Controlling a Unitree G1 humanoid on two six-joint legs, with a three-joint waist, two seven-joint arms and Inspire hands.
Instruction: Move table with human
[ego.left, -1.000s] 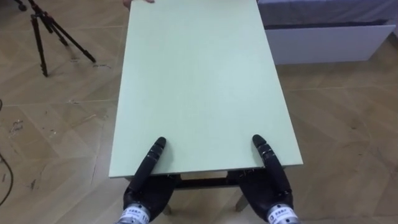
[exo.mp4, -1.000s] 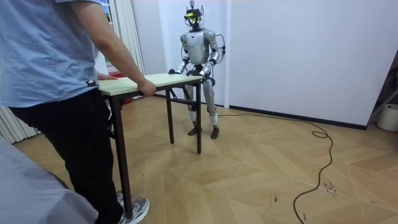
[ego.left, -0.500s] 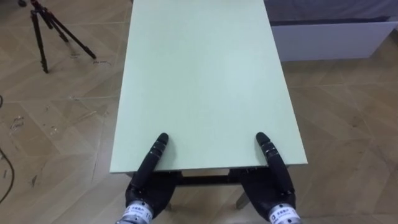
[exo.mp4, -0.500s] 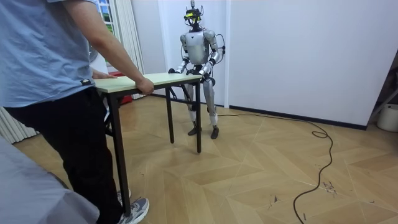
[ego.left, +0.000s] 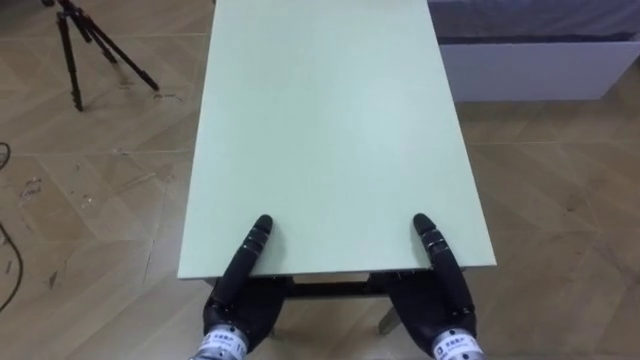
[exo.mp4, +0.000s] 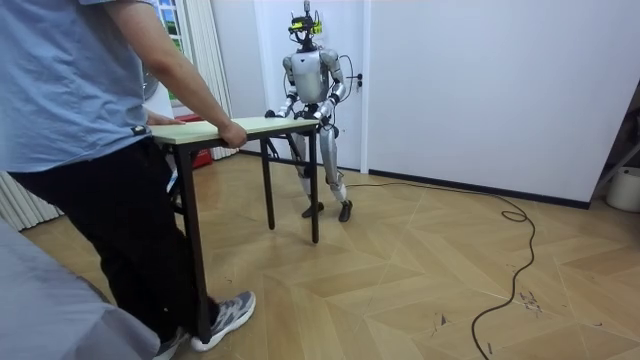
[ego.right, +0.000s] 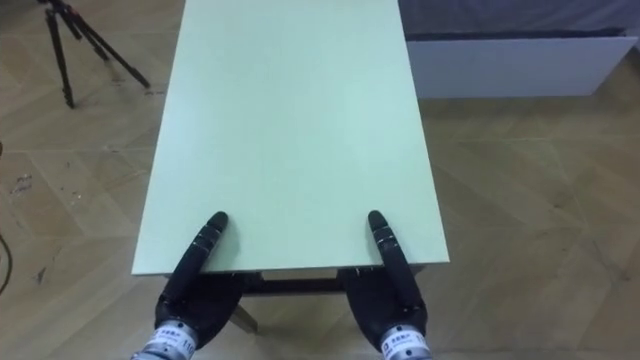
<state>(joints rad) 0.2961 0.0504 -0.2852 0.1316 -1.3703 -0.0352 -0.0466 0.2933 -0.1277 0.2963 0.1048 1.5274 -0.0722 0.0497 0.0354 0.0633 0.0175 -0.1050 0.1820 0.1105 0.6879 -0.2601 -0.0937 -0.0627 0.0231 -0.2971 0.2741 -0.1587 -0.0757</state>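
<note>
Robot hands (ego.left: 245, 310) (ego.left: 432, 315) on table's (ego.left: 330, 130) near edge

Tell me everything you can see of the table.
The table has a plain pale green rectangular top, smooth like laminate, on thin dark legs. Its top is level. The robot's left hand and right hand reach over its near short edge, one by each corner. At the far end a person's hand holds the edge.

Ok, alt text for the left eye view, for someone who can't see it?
A pale green table stretches ahead; the robot's left hand and right hand rest on its near edge. A tripod stands on the floor, upper left.
</note>
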